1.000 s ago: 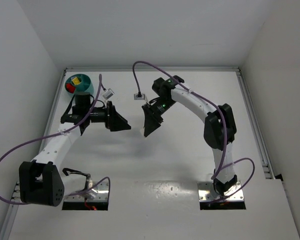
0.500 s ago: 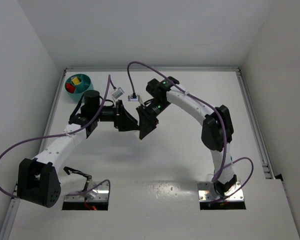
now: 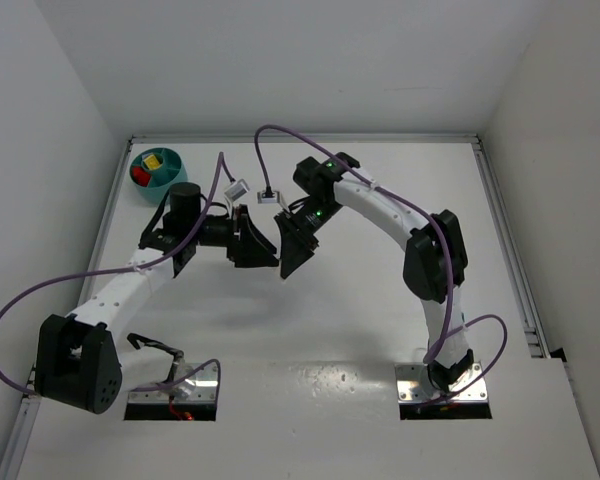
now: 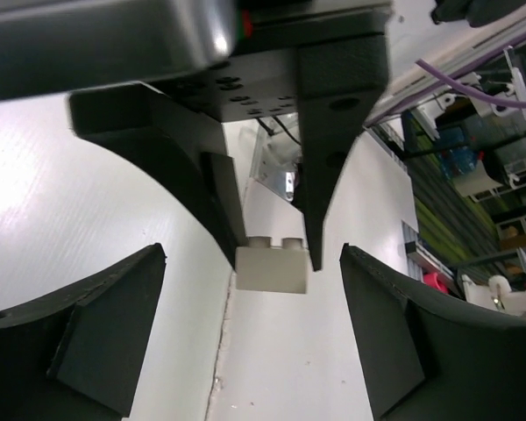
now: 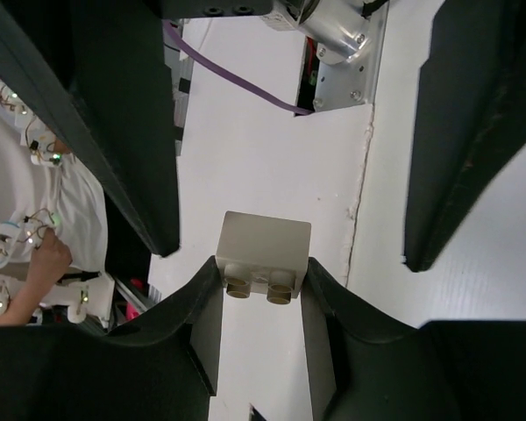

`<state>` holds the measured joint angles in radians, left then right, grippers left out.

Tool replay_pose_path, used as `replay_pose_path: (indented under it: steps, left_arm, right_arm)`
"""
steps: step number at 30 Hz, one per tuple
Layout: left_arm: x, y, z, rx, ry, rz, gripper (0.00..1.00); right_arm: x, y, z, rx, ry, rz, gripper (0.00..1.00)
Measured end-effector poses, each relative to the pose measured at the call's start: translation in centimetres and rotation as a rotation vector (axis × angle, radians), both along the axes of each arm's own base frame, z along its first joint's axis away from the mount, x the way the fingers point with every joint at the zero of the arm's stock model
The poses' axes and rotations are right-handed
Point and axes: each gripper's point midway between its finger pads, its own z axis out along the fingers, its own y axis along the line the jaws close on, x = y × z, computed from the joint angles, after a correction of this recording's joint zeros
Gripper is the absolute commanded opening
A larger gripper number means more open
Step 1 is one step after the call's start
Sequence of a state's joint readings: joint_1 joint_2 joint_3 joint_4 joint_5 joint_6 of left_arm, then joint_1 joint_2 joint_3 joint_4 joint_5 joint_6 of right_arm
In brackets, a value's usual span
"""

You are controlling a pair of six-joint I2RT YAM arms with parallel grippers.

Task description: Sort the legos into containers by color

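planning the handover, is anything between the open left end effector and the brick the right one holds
Nothing visible. The pale brick is pinched in the right end effector and faces the gap of the open left end effector, with nothing in between.

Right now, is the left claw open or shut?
Open: the left claw has its fingers wide apart either side of the pale brick, not touching it; the right claw pinches that brick.

Arms bent inward, hands facing.
The left hand (image 3: 260, 248) is spread wide; the right hand (image 3: 292, 250) is clamped on a pale lego (image 5: 263, 246).
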<state>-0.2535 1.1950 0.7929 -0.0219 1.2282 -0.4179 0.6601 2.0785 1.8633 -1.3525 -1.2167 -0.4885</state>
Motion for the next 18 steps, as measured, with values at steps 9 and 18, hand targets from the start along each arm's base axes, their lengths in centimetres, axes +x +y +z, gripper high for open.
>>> replay_pose_path:
  steps: [9,18]
  left_arm:
    - [-1.2,-0.1,0.4,-0.027,0.012,-0.071,0.81]
    - [-1.8,-0.5,0.0,-0.031,0.022,-0.110,0.59]
  right_arm:
    - [0.2,-0.2,-0.3,-0.016,-0.013,-0.003,0.02]
    - [0.3,-0.3,-0.4,-0.026,-0.025,-0.002,0.01]
